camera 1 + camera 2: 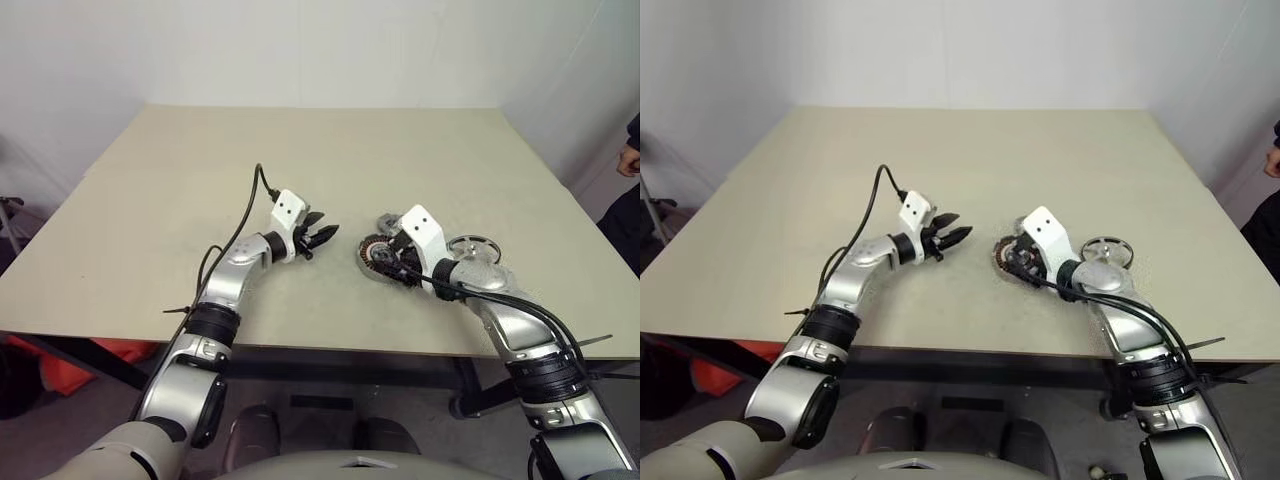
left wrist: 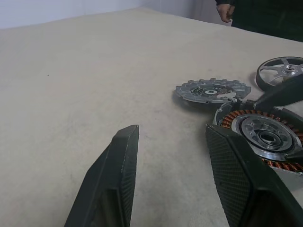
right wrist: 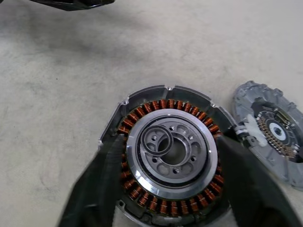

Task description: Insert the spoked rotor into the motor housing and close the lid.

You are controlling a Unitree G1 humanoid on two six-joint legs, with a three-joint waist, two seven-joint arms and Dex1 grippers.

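Motor housing lies flat on table, a small loose ring on its hub. Right gripper straddles it, fingers not yet clamped. Lid just beside; spoked rotor off to the right. Left gripper open w/ nothing in it, nearby.

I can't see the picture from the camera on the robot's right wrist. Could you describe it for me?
The right gripper straddles the motor housing, its copper windings ringing a silver hub with a thin loose ring on it. The lid lies beside it on the table.

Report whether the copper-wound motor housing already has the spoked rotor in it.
Not inserted. The copper-wound motor housing sits uncovered, windings exposed; the spoked silver rotor lies apart on the table.
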